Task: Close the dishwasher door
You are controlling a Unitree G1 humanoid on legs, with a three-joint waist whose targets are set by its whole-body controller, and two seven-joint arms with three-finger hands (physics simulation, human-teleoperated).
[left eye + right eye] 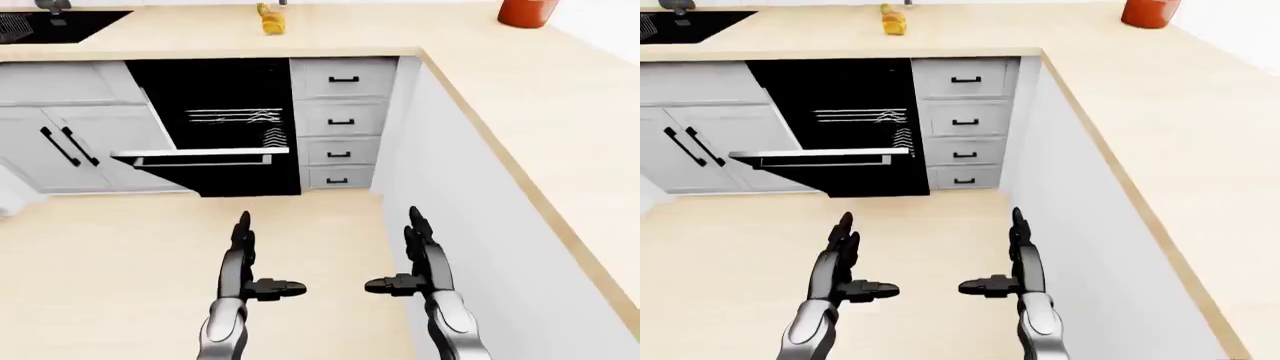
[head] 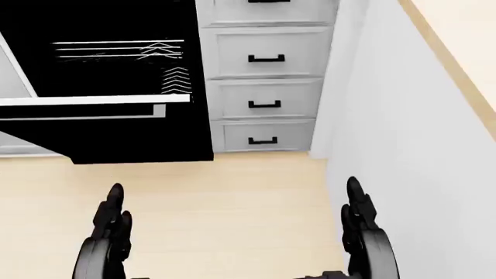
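- The left hand rises from the bottom of the left-eye view, its dark fingers pointing straight up the picture and its thumb jutting sideways toward the other hand; the fingers stand apart and hold nothing
- The right hand mirrors it, with fingers stretched upward and thumb turned inward toward the left hand; these too are spread and bare; the two thumb tips face each other across a gap
- The black dishwasher door with its pale top edge hangs lowered and open, above and slightly left of the left fingers in the left-eye view, well apart from both hands; light wooden floor lies between the fingertips and the door
- Behind the door the black dishwasher cavity shows white wire racks
- A column of white drawers with black bar handles stands above the gap between the two hands, just beside the cavity's right edge
- White cabinet doors with long black handles sit up and far left of the left fingers
- The pale wooden countertop runs along the top and down the right side past the right fingers; a small yellow object and a red round container rest on it, far above the fingertips
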